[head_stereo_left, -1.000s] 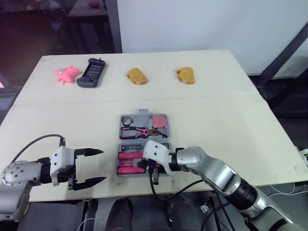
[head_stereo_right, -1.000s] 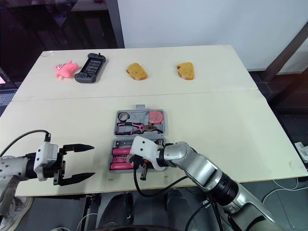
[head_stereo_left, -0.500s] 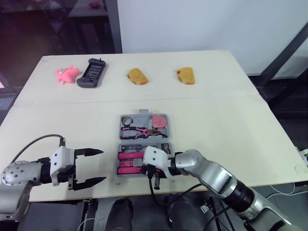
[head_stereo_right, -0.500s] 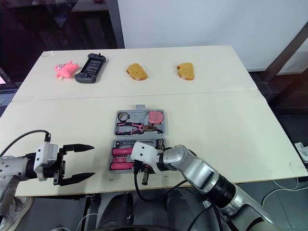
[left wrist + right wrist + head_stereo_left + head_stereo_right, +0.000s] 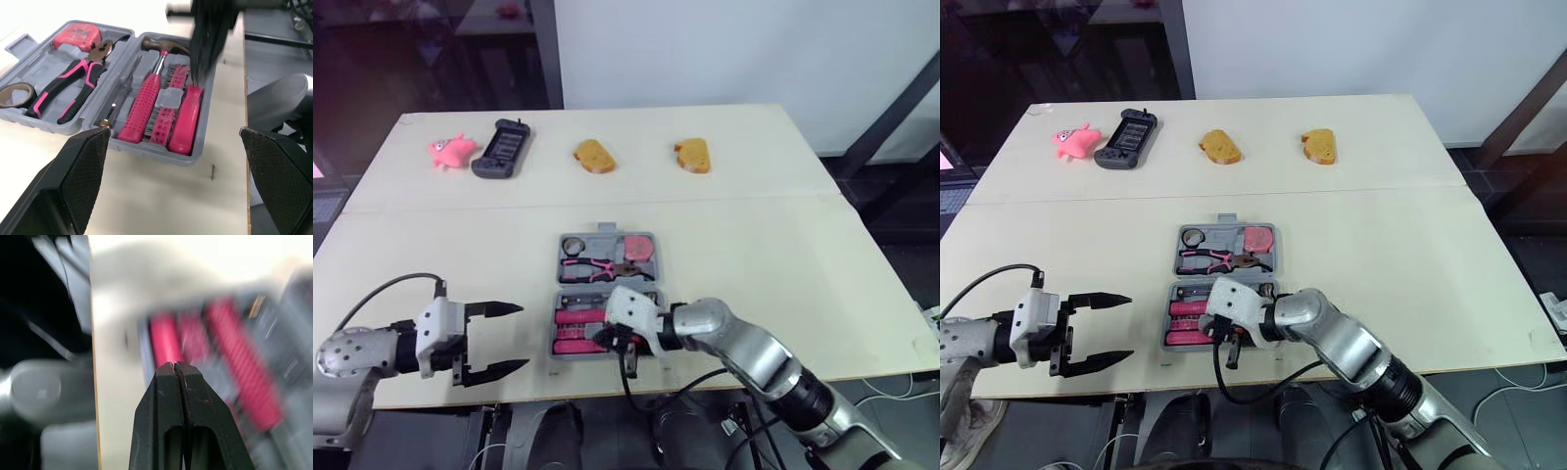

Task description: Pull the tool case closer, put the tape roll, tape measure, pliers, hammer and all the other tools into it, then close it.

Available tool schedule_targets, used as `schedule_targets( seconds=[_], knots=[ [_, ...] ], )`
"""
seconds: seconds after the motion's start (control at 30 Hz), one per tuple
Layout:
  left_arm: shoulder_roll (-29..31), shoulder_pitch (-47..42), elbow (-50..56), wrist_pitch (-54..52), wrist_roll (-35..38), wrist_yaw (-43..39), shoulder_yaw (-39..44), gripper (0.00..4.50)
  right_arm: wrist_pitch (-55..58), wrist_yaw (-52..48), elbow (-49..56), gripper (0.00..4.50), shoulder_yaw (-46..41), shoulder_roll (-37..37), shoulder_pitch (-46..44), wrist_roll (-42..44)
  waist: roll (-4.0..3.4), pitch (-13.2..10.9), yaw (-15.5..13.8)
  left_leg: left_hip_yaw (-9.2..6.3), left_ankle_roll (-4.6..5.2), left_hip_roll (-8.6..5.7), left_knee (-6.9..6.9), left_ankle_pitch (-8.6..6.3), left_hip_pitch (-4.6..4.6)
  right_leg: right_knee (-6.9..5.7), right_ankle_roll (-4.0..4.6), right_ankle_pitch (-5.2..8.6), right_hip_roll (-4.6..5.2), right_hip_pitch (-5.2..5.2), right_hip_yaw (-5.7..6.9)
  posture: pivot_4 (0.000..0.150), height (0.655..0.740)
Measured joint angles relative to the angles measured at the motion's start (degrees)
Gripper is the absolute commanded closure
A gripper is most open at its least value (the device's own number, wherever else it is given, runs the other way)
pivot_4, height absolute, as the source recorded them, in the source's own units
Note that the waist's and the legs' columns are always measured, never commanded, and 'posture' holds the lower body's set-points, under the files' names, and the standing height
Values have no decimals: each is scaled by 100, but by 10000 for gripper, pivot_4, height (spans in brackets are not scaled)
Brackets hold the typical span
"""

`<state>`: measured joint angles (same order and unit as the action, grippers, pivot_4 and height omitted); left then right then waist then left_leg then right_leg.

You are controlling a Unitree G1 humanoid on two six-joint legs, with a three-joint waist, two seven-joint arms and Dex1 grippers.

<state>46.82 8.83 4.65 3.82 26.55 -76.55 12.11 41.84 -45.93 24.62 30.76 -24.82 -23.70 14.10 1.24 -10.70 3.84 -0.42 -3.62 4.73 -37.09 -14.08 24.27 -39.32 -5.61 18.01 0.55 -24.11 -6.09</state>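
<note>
Two grippers work the near edge of the cream table (image 5: 803, 255). Left gripper (image 5: 514, 338) hangs near-left w/ fingers spread wide and empty, well apart from the case, prob. parked so it doesn't get in the way but can steady or flip the lid. Right gripper (image 5: 609, 338) has its fingers pressed tight together w/ nothing between them, tips over the near half of the open grey plastic tool case (image 5: 599, 228), just above the pink-handled driver (image 5: 188, 117). Looks like a poke to seat that handle in its slot, not a grab. The case sits centre, close to the near edge, so the pull-in seems done. Near half holds the pink-grip hammer (image 5: 146, 98), a row of bits (image 5: 166, 105) and the driver. Far half holds the dark tape roll (image 5: 12, 94), pink/black pliers (image 5: 73, 83) and red tape measure (image 5: 76, 35), each in a moulded recess so the halves can shut flush. No loose tools seen on the table, so approx. only closing is left. Far side: pink plush toy (image 5: 448, 151), black handheld console (image 5: 501, 149) and 2 bread slices (image 5: 594, 155) (image 5: 692, 155), not part of the job.
</note>
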Motion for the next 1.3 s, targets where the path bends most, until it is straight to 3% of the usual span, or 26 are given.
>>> schedule_targets(
  seconds=[0.1,0.2,0.43,0.73,1.3],
  knots=[
    [-8,-175,-19,-297,-98,280,-33,0,-63,-219,309,44524,-517,-197,-15,339,0,0,-29,-1,0,-1,-3,0,0,1,-1,0,1,5,0,1500,7400],
    [-233,-740,-105,-1012,-110,990,-73,8663,302,-286,261,45000,-1338,-636,-47,702,2,1,-134,-4,0,-5,-14,0,-3,1,-4,-3,1,15,0,1500,7400],
    [-763,-1705,-1044,-1466,-1125,2091,-981,44691,583,494,-1607,45000,-1759,-946,-59,72,2,0,-111,-2,1,-9,3,-1,-58,13,-5,-2,-1,61,-6,1500,7400],
    [-983,-2253,-1799,-1419,-1839,2462,-1547,44691,245,713,-2450,45000,-1067,-604,-319,-718,1,0,-128,-4,0,-6,0,0,-64,7,-5,-3,-5,68,-5,1500,7400],
    [-1190,-2385,-1947,-790,-2212,2017,-1989,44691,695,649,-2019,45000,-821,-391,-299,-1066,0,2,-155,-4,0,-10,3,0,-70,9,-7,-2,-2,78,-5,1500,7400]
  ],
)
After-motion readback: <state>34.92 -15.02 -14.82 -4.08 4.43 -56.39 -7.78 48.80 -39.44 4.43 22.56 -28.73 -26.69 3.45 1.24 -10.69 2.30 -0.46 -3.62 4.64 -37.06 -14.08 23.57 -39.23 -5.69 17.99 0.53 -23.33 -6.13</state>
